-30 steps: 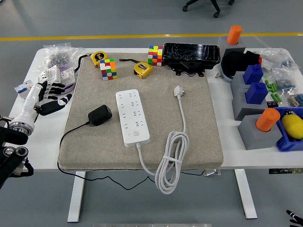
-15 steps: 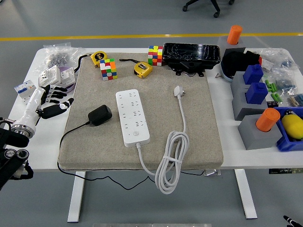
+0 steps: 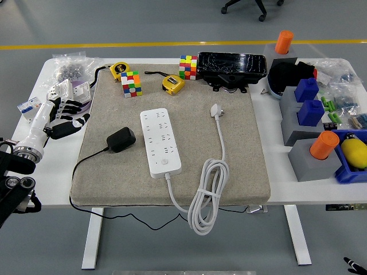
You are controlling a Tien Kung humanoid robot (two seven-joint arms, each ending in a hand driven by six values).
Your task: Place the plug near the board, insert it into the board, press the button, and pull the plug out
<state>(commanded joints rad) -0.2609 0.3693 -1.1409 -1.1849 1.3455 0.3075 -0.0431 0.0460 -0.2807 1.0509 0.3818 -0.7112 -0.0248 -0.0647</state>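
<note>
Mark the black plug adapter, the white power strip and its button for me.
black plug adapter (image 3: 121, 139), head view, middle of its body
white power strip (image 3: 160, 141), head view, centre of its socket face
button (image 3: 165, 162), head view, on the strip's near end

A mat covers the middle of the bench. On it the board lies near the centre, the plug just to its left and a second plug to its right, its cable coiled over the mat's near edge. Two cubes and two tape measures line the far edge. The left hand sits left of the mat.
</note>
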